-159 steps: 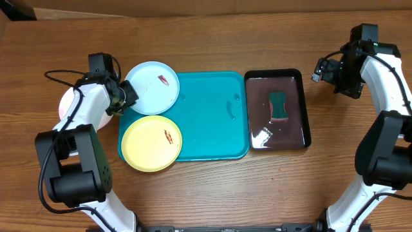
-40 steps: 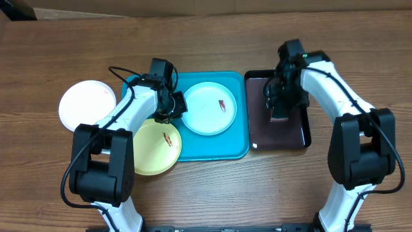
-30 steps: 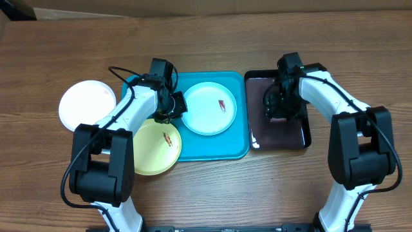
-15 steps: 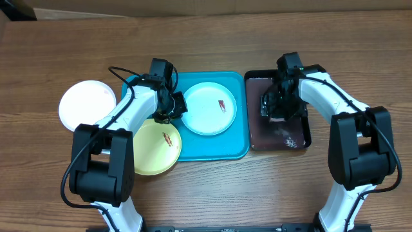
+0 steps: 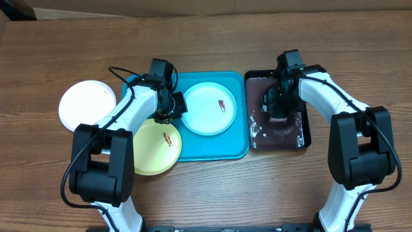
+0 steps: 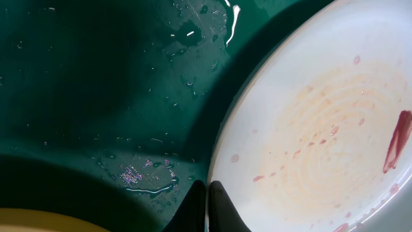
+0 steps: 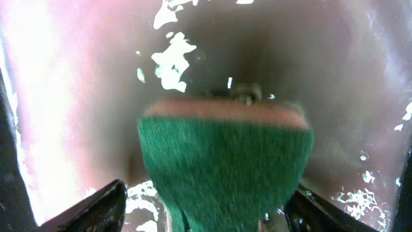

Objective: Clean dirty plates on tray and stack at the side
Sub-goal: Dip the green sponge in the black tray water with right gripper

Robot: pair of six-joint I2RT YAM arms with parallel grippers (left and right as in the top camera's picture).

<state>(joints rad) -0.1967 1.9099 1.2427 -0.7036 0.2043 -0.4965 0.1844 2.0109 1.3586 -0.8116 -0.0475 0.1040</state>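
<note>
Gripping blue plate (image 5: pixel 209 108) rim, left pincer (image 6: pixel 206 194)

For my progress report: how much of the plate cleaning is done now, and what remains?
Looks done: the white plate lies on the table beside the turquoise tray, with no smear visible. In hand: the left fingers pinch the light blue plate at its rim; the right fingers flank the green sponge in the black tray, grip unclear. Left: that plate and the yellow-green plate show red smears; nothing is stacked.
</note>
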